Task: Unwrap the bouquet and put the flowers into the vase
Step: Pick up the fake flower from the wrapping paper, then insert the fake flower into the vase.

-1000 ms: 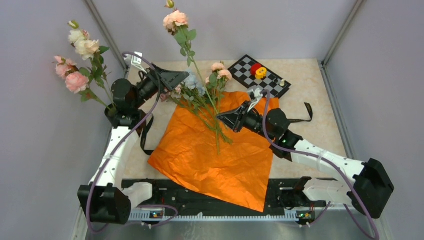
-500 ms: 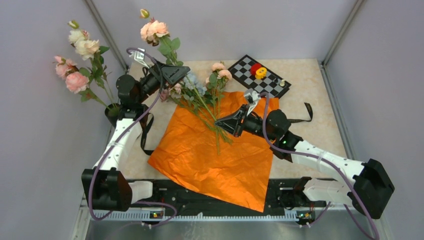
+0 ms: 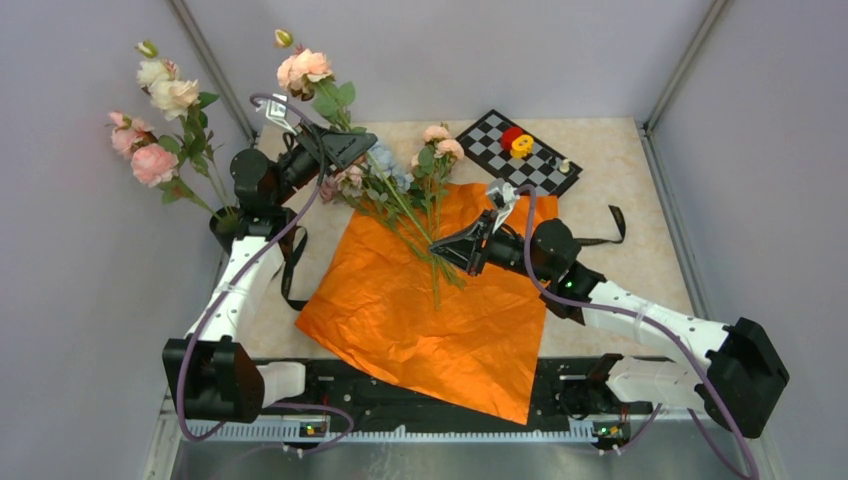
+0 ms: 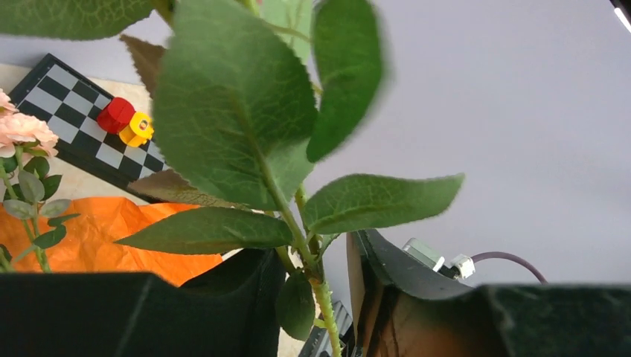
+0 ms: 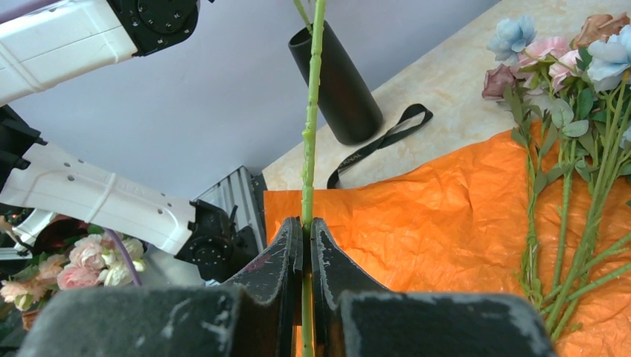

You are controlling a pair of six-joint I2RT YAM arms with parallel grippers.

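The orange paper (image 3: 430,310) lies unfolded on the table. The small pastel flowers (image 3: 390,180) lie loose across its far edge, also in the right wrist view (image 5: 565,67). My right gripper (image 3: 440,243) is shut on the lower stem (image 5: 311,111) of a long-stemmed pink rose (image 3: 305,68) that leans up to the left. My left gripper (image 3: 345,150) stands round the upper, leafy part of that stem (image 4: 321,297), jaws partly open with a gap on each side. The black vase (image 3: 225,225) at the far left holds several large roses; it also shows in the right wrist view (image 5: 335,82).
A black ribbon (image 3: 293,270) lies beside the vase, another black strap (image 3: 612,225) to the right of the paper. A chequered board (image 3: 520,150) with a red and yellow piece sits at the back right. Grey walls enclose the table closely.
The rose has swung to the left, its bloom lower and nearer the vase. My left gripper has come round the upper stem and its jaws have narrowed. The right gripper keeps its hold.
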